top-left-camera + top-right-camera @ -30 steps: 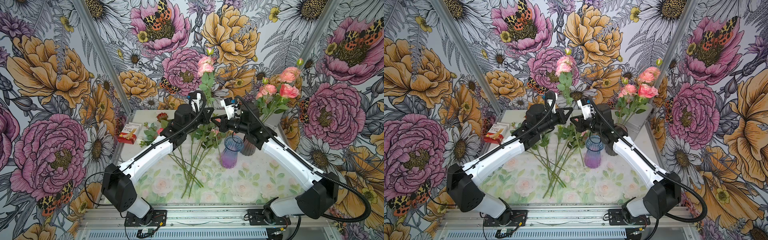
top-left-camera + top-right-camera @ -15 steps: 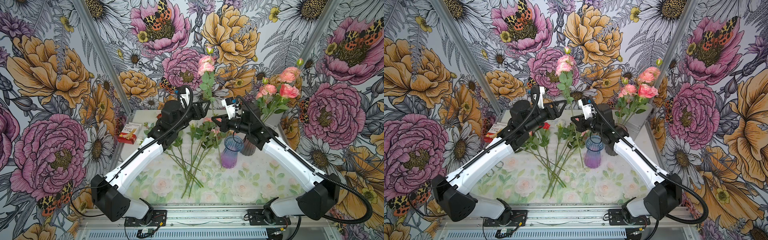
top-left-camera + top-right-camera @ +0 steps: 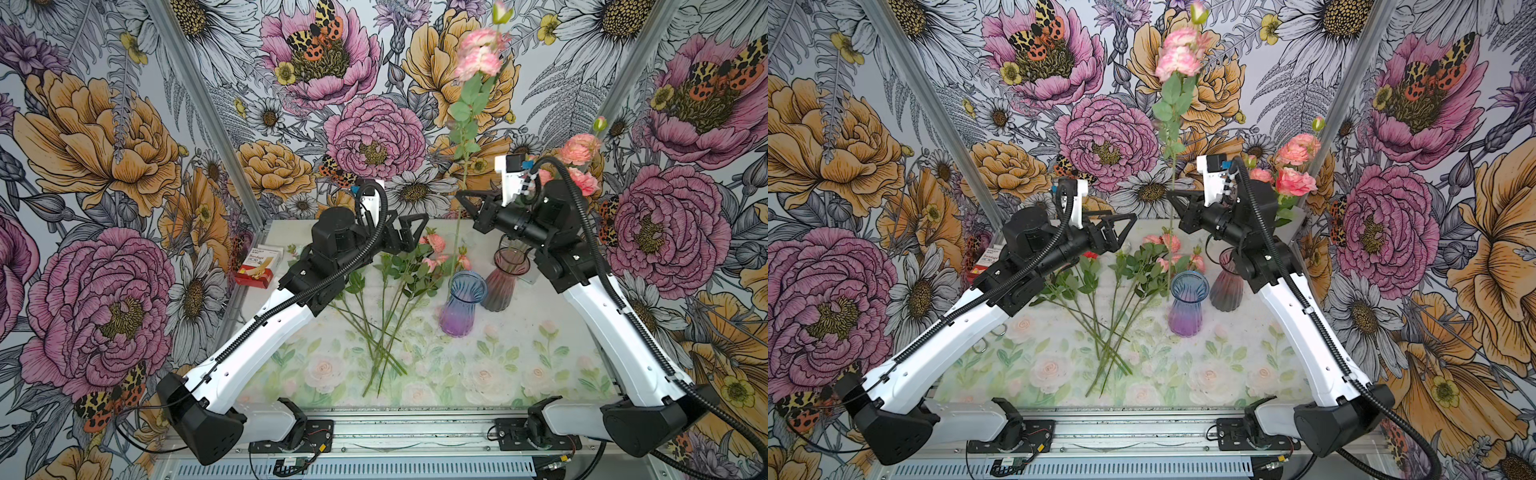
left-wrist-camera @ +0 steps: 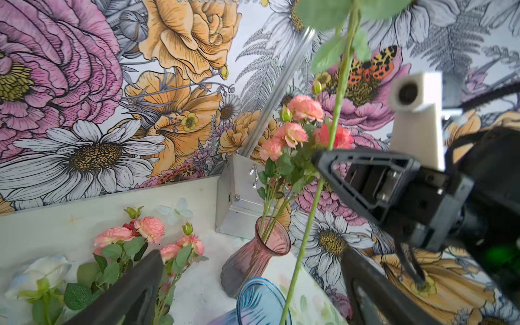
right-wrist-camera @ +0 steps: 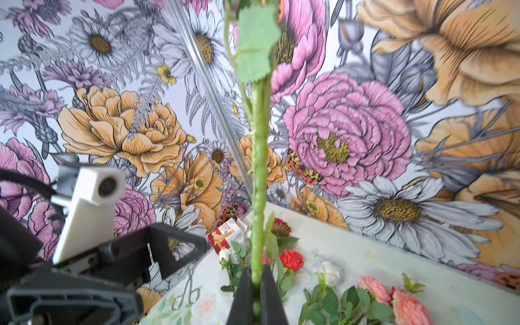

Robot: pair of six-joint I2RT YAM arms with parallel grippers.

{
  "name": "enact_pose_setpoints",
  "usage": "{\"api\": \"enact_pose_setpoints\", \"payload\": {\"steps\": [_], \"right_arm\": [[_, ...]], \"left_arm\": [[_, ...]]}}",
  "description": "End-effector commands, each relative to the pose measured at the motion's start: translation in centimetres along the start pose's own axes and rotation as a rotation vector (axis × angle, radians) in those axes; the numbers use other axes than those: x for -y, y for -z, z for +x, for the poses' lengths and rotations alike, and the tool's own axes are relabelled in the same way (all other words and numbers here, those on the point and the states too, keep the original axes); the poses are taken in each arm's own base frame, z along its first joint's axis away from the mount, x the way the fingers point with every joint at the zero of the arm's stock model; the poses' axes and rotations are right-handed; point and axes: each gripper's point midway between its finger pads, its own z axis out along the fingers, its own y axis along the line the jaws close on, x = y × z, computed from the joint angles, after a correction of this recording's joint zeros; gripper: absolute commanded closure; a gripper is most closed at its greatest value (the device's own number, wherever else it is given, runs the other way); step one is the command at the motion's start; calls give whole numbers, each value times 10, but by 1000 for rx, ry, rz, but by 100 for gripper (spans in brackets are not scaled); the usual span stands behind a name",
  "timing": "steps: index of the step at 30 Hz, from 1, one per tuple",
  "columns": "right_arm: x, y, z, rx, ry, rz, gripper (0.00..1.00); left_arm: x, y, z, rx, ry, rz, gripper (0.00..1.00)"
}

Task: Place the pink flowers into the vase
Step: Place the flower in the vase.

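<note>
My right gripper [image 3: 459, 195] [image 3: 1173, 195] [image 5: 257, 287] is shut on the green stem of a pink flower [image 3: 478, 54] [image 3: 1179, 54], which it holds upright. The stem [image 4: 304, 242] hangs down to the rim of a blue-purple vase [image 3: 461, 307] [image 3: 1185, 307] [image 4: 259, 304]; whether its end is inside I cannot tell. My left gripper [image 3: 409, 232] [image 3: 1125, 228] [image 4: 253, 295] stands open to the left of the stem, holding nothing. A dark pink vase [image 3: 505, 282] [image 4: 253, 256] holds several pink flowers [image 3: 577, 153] [image 4: 295, 126]. More pink flowers [image 3: 432, 245] [image 5: 394, 298] lie on the table.
A red box [image 3: 257, 266] [image 5: 228, 233] lies at the back left corner. A red flower [image 5: 291, 259] and a white rose [image 5: 326, 270] [image 4: 36, 273] lie among the stems [image 3: 382, 332]. Metal scissors [image 5: 188, 292] lie on the mat. A metal bracket [image 4: 239, 197] stands in the back right corner.
My left gripper has opened, let go of the upright stem and drawn back to the left. The right gripper has lifted the flower higher and moved it to the right.
</note>
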Motion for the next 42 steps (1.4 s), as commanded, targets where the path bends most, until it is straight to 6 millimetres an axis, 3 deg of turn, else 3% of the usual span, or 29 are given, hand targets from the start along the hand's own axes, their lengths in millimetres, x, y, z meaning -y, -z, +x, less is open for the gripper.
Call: {"api": "enact_pose_setpoints", "payload": {"steps": [1, 8, 13, 19, 26, 32, 42], "right_arm": [[4, 30, -35, 78, 62, 69, 100], [77, 68, -61, 134, 199, 395, 100], [111, 65, -60, 103, 308, 521, 100], [147, 64, -49, 68, 328, 584, 100], [176, 68, -43, 109, 312, 583, 100], [179, 68, -23, 143, 295, 561, 100], [191, 73, 48, 98, 184, 552, 100]], "left_arm": [[24, 8, 5, -23, -126, 58, 2], [45, -6, 27, -79, -178, 109, 1], [53, -16, 42, -118, -196, 135, 1], [48, -24, 56, -154, -220, 121, 1], [44, -38, 68, -191, -222, 116, 1], [43, -44, 72, -191, -235, 89, 1], [29, -49, 70, -156, -239, -42, 1]]}}
